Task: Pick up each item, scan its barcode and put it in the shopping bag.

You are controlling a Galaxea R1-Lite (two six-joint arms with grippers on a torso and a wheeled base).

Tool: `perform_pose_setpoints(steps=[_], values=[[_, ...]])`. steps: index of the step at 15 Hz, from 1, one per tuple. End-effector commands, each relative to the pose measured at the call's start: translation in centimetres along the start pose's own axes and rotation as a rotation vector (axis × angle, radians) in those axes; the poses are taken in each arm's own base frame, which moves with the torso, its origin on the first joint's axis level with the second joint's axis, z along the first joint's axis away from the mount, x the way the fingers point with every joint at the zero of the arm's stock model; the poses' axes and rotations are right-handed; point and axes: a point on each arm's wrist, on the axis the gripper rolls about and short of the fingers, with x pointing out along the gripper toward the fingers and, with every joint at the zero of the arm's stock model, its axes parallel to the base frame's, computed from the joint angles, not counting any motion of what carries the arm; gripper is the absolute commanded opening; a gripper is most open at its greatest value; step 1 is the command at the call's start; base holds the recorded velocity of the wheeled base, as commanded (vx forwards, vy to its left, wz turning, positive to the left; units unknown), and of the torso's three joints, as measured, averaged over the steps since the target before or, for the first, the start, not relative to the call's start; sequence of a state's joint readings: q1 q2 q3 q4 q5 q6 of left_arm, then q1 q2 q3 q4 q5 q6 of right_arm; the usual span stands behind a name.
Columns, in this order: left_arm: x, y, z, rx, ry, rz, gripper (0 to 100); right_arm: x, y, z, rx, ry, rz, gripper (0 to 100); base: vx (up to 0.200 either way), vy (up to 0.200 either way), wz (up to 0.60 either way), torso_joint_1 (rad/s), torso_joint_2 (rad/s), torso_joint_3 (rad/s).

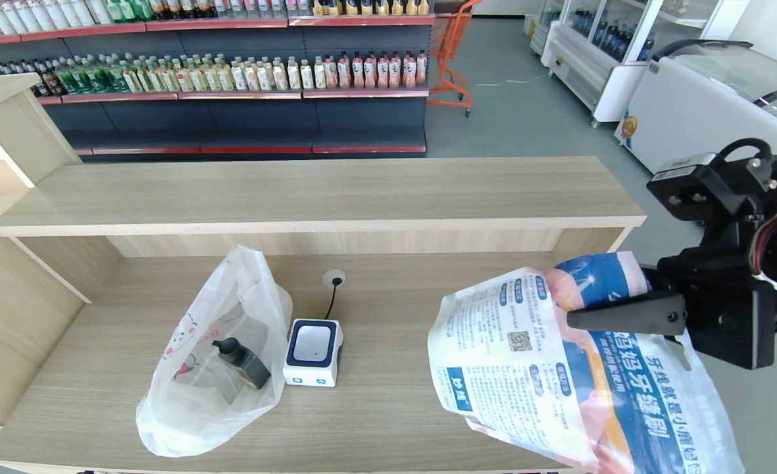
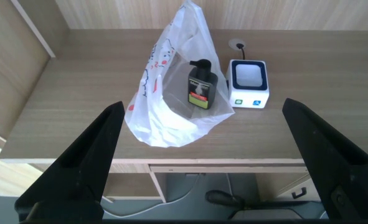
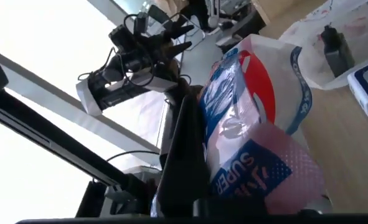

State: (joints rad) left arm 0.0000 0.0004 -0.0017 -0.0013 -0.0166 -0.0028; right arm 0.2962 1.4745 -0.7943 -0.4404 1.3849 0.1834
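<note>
Clamping one large printed pouch [image 1: 559,382] above the counter's [image 1: 375,408] right side, the right gripper [image 1: 599,311] contrasts with the wide-spread left gripper [image 2: 202,109], while one shopping bag [image 1: 184,408] contains one dark pump bottle [image 1: 243,365], one scanner [image 1: 312,352] just beside it.

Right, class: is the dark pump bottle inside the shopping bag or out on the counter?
Inside. The pump bottle sits within the clear plastic walls of the bag, next to the white scanner.
</note>
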Motion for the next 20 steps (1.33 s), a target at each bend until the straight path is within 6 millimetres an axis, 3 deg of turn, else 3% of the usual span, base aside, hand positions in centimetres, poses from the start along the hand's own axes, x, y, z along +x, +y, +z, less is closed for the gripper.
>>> perform_pose_setpoints(steps=[1,8,20], values=[[0.00,0.00,0.00,0.000,-0.001,0.000,100,-0.31,1.81,0.81,0.043,-0.012,0.003,0,0.000,0.000,0.00,0.000,0.00,0.000],[0.00,0.00,0.00,0.000,-0.001,0.000,100,-0.71,2.34,1.02,0.185,-0.022,-0.007,0,0.000,0.000,0.00,0.000,0.00,0.000],[0.00,0.00,0.00,0.000,-0.001,0.000,100,-0.73,2.49,1.08,0.185,-0.023,-0.006,0,0.000,0.000,0.00,0.000,0.00,0.000]])
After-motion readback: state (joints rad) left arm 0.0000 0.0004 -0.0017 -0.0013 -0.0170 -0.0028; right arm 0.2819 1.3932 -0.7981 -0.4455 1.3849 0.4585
